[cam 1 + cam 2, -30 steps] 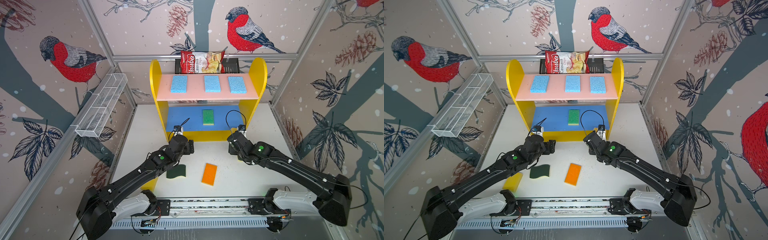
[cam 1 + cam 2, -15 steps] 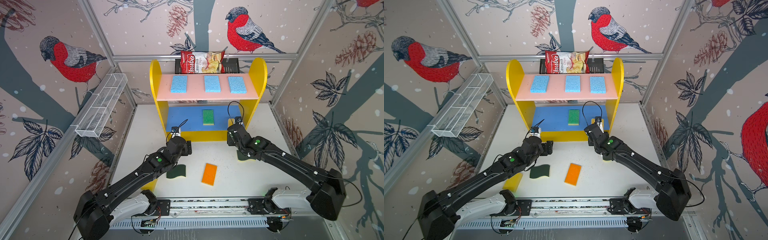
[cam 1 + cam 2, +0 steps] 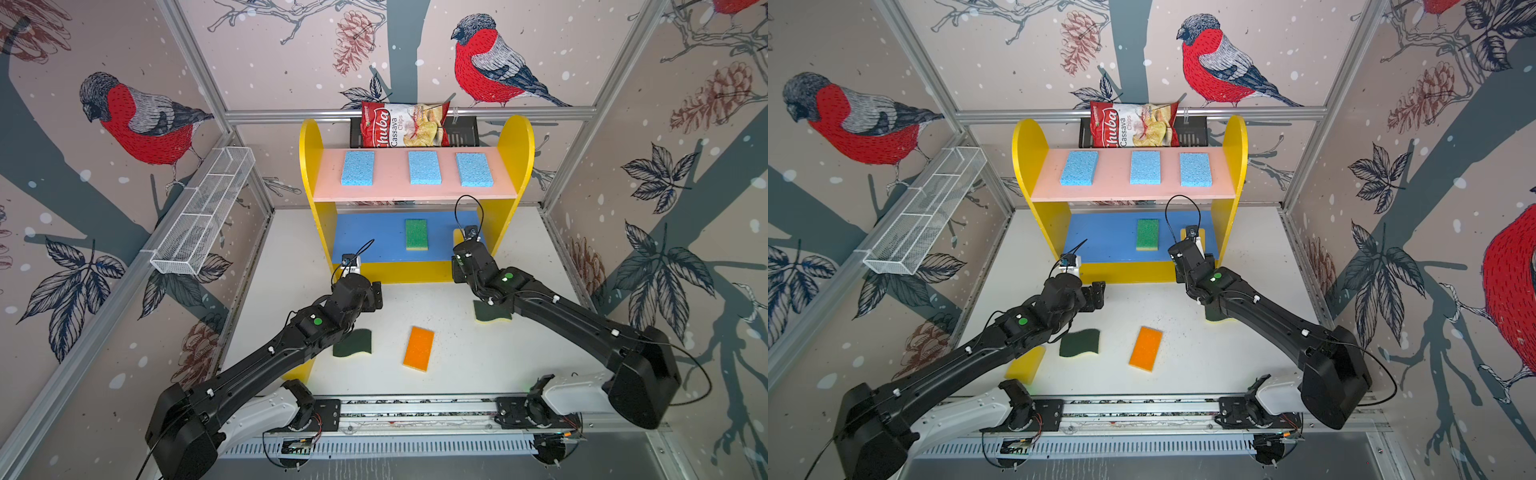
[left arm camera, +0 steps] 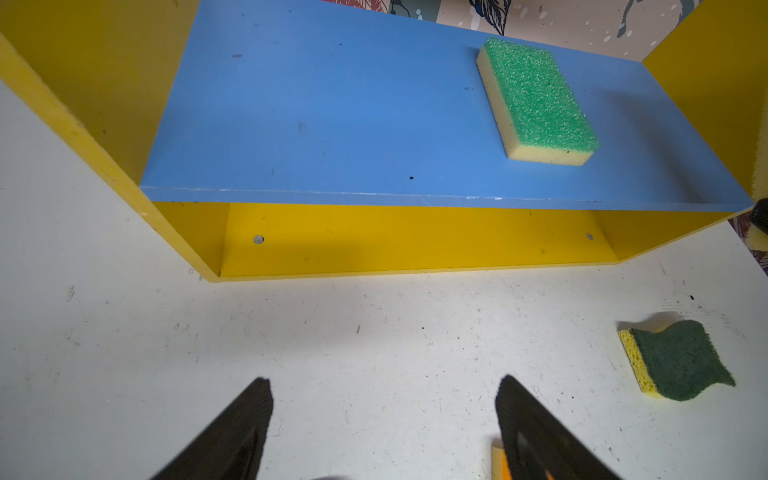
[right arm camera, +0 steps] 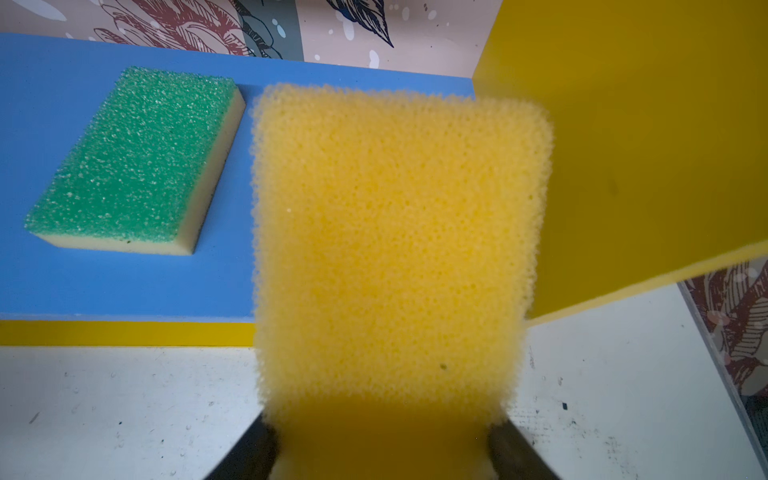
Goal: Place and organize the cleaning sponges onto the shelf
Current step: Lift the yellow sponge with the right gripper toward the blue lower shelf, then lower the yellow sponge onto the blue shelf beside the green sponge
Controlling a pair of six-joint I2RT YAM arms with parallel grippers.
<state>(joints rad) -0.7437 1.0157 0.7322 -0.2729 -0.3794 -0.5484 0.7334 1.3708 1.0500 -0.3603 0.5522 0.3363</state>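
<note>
1. Table: white, scuffed top that carries everything below.
2. Shelf: stands at the far middle of the table. It has yellow round-topped sides, a pink upper board, a blue middle board and a yellow base.
3. Wire basket: white mesh, fixed along the left wall, well apart from the shelf.
4. Black rack: on the back rail behind the shelf, holding the red chips bag.
5. Left gripper: jaws spread wide and empty, above bare table just in front of the shelf's left half.
6. Right gripper: clamped on the near end of a yellow sponge. The sponge reaches over the right end of the blue board, between the green-topped sponge and the right side panel. Whether it touches the board cannot be told.
7. Light blue sponges, three: flat in a spaced row on the pink board.
8. Green-topped sponge: flat at the middle of the blue board.
9. Orange-topped sponge: flat on the table, front centre.
10. Wavy dark-green sponges, two: the left one lies beside the left arm. The right one is partly under the right arm.
11. Second yellow sponge: on the table at front left, partly hidden by the left arm.
</note>
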